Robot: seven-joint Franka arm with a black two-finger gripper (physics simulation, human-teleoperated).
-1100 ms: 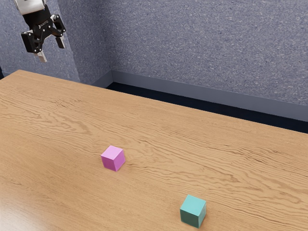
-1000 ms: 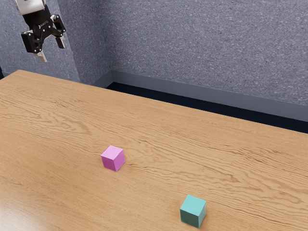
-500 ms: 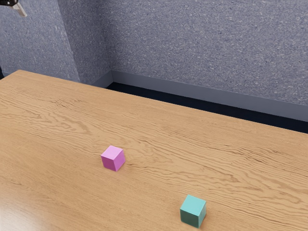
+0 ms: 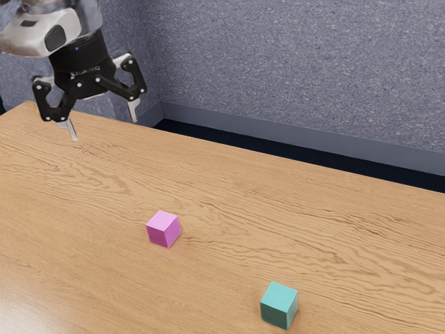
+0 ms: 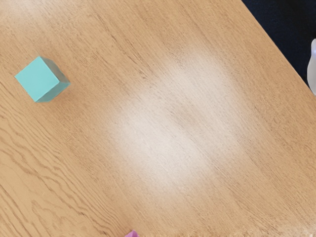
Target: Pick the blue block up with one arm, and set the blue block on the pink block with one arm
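Worktop [image 4: 313, 223]: wood, visible grain, soft sheen. Blue block [image 4: 279, 305], pink block [image 4: 163, 228]: smooth, matt. Wall [image 4: 313, 62]: rough, speckled grey.

In the exterior view the arm [image 4: 52, 31] is cut off by the upper left corner of the frame. The table [image 4: 313, 229] runs off the left, right and bottom edges. In the wrist view the pink block [image 5: 131, 234] is cut by the picture's edge, and just a tiny tip shows. A pale thing [image 5: 312, 66] past the table's rim is cut off too. I cannot tell what it is.
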